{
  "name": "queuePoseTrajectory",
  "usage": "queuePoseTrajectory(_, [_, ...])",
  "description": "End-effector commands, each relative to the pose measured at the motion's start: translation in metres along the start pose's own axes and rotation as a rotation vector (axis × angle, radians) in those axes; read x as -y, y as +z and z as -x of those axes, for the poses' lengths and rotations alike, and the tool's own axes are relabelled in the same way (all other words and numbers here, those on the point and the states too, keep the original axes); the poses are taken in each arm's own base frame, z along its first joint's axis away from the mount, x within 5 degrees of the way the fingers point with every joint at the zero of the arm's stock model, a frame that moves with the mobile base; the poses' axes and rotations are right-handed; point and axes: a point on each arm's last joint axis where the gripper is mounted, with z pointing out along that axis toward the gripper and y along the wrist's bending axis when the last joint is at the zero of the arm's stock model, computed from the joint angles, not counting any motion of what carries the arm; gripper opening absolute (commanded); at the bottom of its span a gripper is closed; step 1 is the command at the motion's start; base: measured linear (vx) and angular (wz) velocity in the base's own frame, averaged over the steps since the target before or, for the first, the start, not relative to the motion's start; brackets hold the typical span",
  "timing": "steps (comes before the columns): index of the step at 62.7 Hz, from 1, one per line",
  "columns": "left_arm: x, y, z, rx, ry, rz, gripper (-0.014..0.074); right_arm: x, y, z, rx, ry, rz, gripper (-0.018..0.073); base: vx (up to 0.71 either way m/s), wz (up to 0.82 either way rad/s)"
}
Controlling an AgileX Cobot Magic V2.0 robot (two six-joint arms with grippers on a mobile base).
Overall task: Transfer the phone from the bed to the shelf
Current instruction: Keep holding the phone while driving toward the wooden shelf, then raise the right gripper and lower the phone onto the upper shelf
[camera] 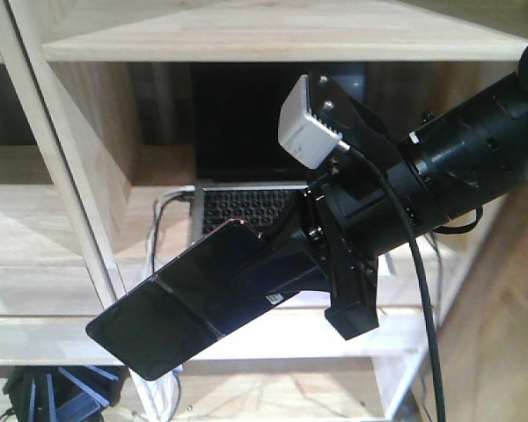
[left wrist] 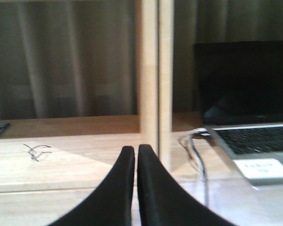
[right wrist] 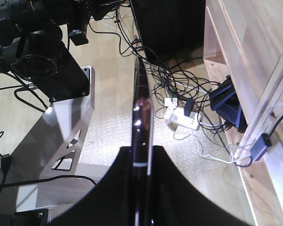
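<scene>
Phone (camera: 172, 312): glossy black glass, smooth, throwing reflections back at me; edge-on in my right wrist view the rim looks like polished pinkish metal.
Shelf (camera: 273, 40): pale matt wood with visible grain.
Right fingers (right wrist: 179, 197): smooth matt black plastic.
Left fingers (left wrist: 155, 197): the same black, with a faint sheen.
Laptop (left wrist: 254, 139): silver metal-look deck, black keys, dark glossy screen.
Camera housing (camera: 310, 123): satin silver-grey; I cannot tell whether metal or plastic.
Floor (right wrist: 108, 56): pale wood-look boards, slightly shiny.
</scene>
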Motion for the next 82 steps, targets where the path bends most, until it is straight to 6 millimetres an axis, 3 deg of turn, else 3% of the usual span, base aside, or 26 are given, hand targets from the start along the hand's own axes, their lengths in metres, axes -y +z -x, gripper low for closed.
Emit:
queuePoseTrajectory(1, [-0.0005, -0.002, 0.0153, 0.105, -0.019, 0.005, 0.0001, -0.0174, -0.0138, 0.0125, 0.072, -0.025, 0.049, -0.0002, 0.19, 0.16])
queuePoseTrajectory(82, [-0.0005, -0.002, 0.0153, 0.105, -0.019, 0.005, 0.0001, -0.0174, -0.0138, 0.0125, 0.072, -0.025, 0.049, -0.0002, 0.08, 0.02])
